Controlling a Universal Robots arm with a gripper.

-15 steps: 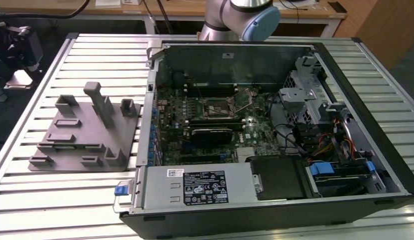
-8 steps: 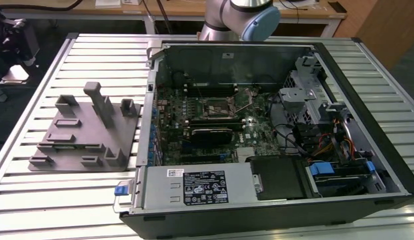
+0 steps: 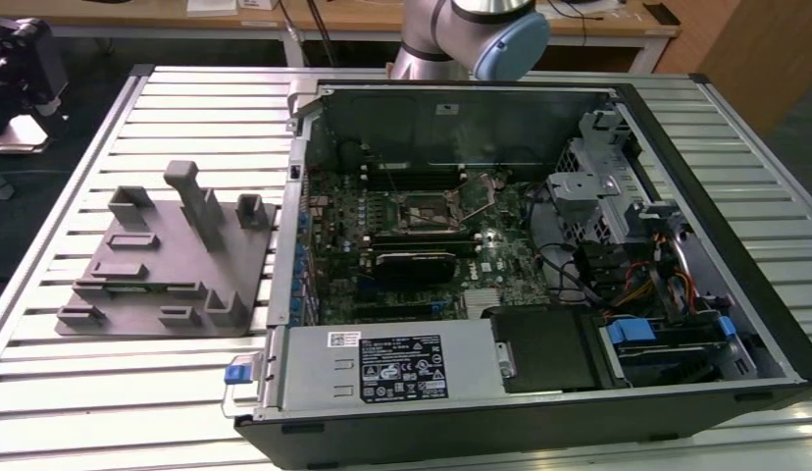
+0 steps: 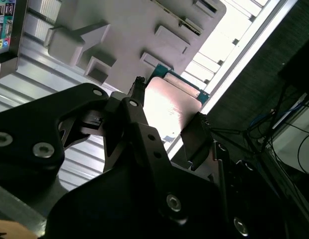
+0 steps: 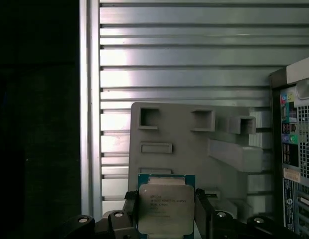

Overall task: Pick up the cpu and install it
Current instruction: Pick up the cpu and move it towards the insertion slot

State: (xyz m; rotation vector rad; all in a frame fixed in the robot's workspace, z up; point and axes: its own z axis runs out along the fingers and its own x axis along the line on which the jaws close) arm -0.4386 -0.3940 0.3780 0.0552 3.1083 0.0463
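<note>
Near the grey fixture (image 3: 171, 255) at the exterior view's left, the pincer (image 5: 166, 214) clamps the cpu (image 5: 166, 204) by its edges (carry it level).

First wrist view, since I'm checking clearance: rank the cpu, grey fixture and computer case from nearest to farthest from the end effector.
1. cpu: clamped in the end effector.
2. grey fixture: on the slatted table, directly beyond the cpu.
3. computer case: off to the side, past the fixture's edge.
</note>
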